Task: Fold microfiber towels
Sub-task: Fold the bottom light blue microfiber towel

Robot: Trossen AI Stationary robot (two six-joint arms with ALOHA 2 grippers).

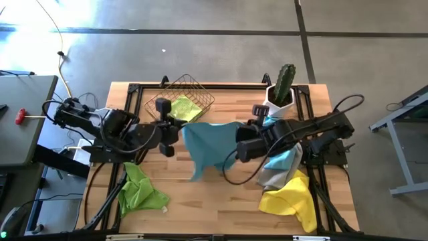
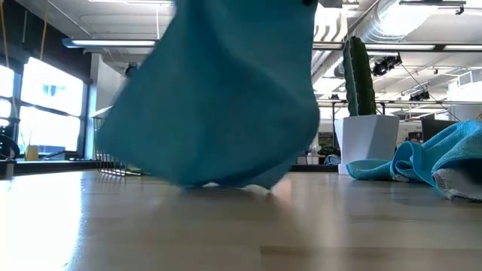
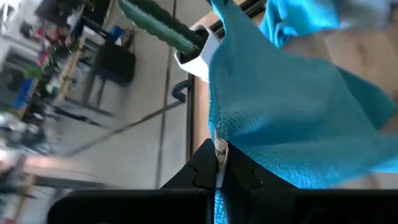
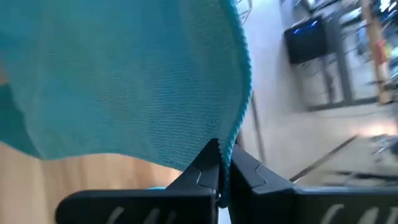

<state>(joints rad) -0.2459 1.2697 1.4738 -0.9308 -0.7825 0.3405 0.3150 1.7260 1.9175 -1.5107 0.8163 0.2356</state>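
Note:
A teal-blue microfiber towel [image 1: 210, 147] hangs spread between my two grippers over the middle of the table. My left gripper [image 3: 219, 169] is shut on its left top corner and my right gripper [image 4: 219, 167] on its right top corner. In the low view the towel [image 2: 218, 98] hangs as a wide sheet whose lower edge [image 2: 226, 184] reaches down to about the tabletop. Whether it touches the wood, I cannot tell. My left gripper pinches a top corner of the towel [image 3: 219, 140] between its two fingers, right where a small white tag is sewn on. The fingers come from the table's left, slanting down. The cloth hangs away from them. My right gripper pinches the other top corner at the hemmed edge [image 4: 231, 140] between its two fingers. It comes from the table's right, slanting down. The cloth hangs below and sags between the two grips.
A lime green towel [image 1: 186, 107] lies in the wire basket [image 1: 200, 90] at the back. Another lime green towel [image 1: 140, 191] lies near left. Light blue [image 1: 286, 159], grey [image 1: 273, 177] and yellow [image 1: 291, 199] towels are piled near right. A cactus in a white pot [image 1: 282, 90] stands at the back right.

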